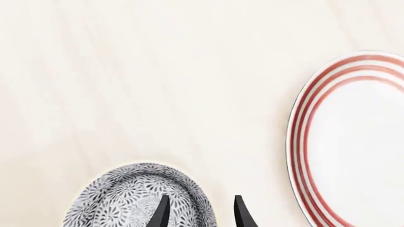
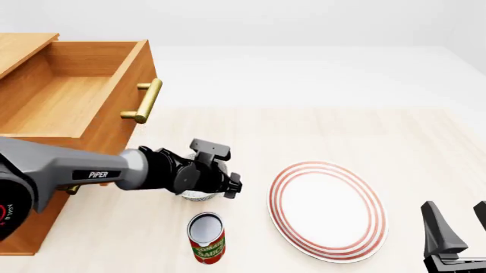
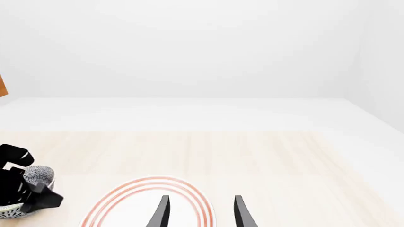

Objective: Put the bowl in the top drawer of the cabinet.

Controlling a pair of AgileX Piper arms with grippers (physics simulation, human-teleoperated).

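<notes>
Left gripper (image 1: 198, 213) spread open, one finger over the bowl (image 1: 126, 196) at lower left, plate (image 1: 353, 142) at right. Front view: bowl (image 2: 199, 196) mid-frame under the gripper (image 2: 216, 185), top drawer (image 2: 76, 96) open upper left. Right gripper (image 3: 198, 213) open, empty, to the right of the plate.

"PIPER" on the left arm (image 2: 91, 170); "TOMATO SAUCE" on the can (image 2: 206, 239).

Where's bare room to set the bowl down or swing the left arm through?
The top drawer stands open with a bare floor. Bare table runs between the drawer's handle and the plate, and beyond the plate. It is crowded near the front: left gripper over the bowl, with the can just in front.
</notes>
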